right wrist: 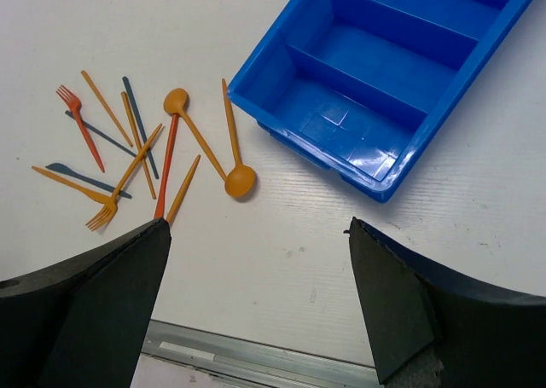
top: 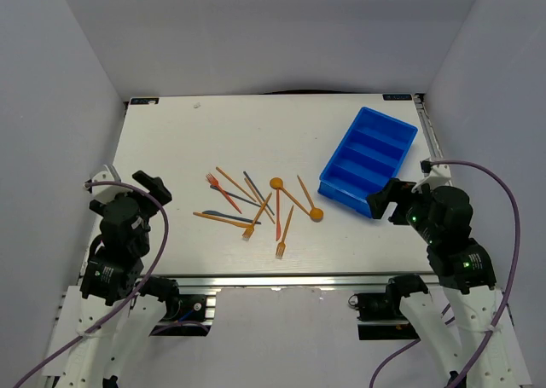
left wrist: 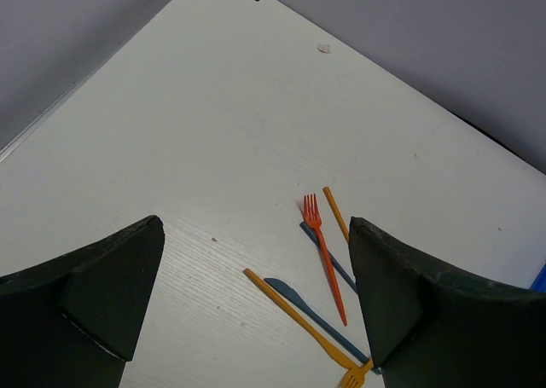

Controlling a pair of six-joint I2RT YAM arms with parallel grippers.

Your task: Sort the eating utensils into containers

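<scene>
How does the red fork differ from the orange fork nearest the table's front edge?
The red fork's tines point toward the far edge; the orange fork's toward the near edge. The red fork lies farther left, the orange fork nearer the tray. Both lie flat on the table, outside the tray.

No words or numbers can be read anywhere. The blue tray (right wrist: 281,40), just ahead of the right gripper (right wrist: 258,230), has a small square mark (right wrist: 337,115) on its floor, too faint to read.

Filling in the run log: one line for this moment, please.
stage: not started | left gripper: open, empty | right gripper: open, empty | utensils: scattered on table | blue tray: empty
</scene>
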